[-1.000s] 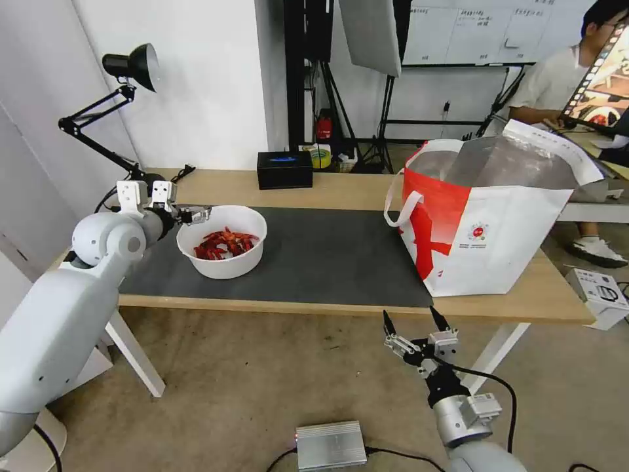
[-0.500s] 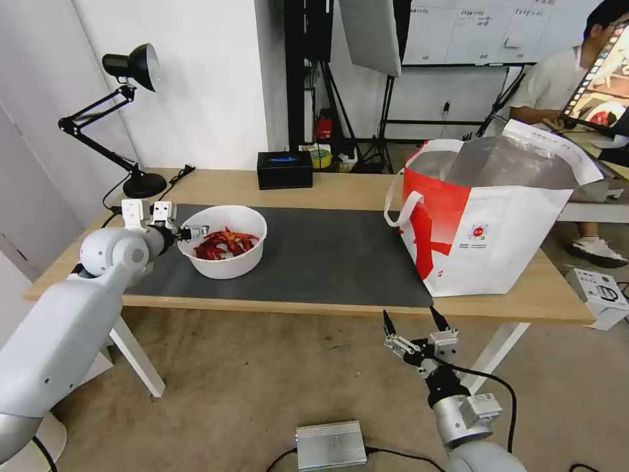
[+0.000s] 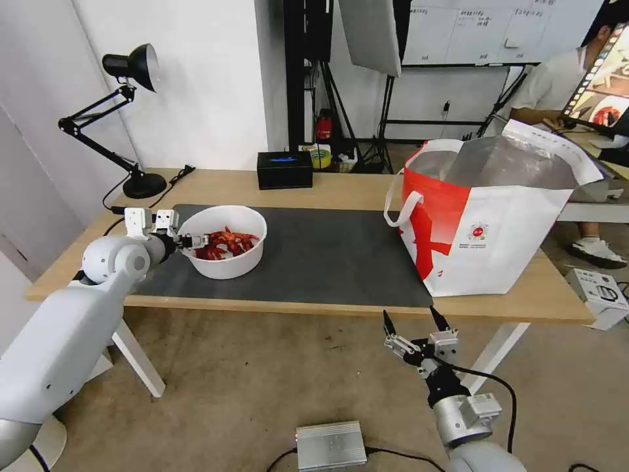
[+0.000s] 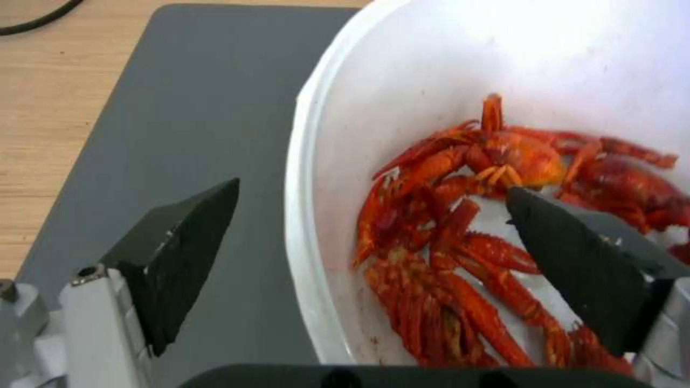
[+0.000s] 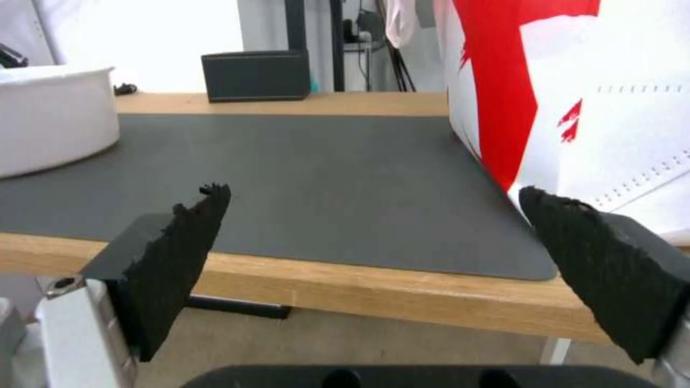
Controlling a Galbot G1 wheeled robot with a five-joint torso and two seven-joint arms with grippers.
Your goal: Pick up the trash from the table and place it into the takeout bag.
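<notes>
A white round bowl (image 3: 226,262) of red crayfish shells (image 3: 224,243) stands on the left part of the dark grey mat (image 3: 327,255) on the table (image 3: 354,190). My left gripper (image 3: 191,241) is open and straddles the bowl's left rim (image 4: 302,161). One finger (image 4: 180,253) is outside over the mat, the other (image 4: 575,253) inside above the shells (image 4: 460,253). The red-and-white takeout bag (image 3: 498,242) stands open at the table's right end. My right gripper (image 3: 407,324) is held open in front of the table's front edge, just above table height, facing the bag (image 5: 575,108).
A black desk lamp (image 3: 141,185) stands at the back left corner and a small black box (image 3: 284,169) at the back middle. On the floor lie a silver box (image 3: 331,444) and a white carton (image 3: 599,295) to the right.
My left gripper has come down and slightly nearer, from above the bowl's rim to straddling it. The bowl, bag and right arm have not moved.
</notes>
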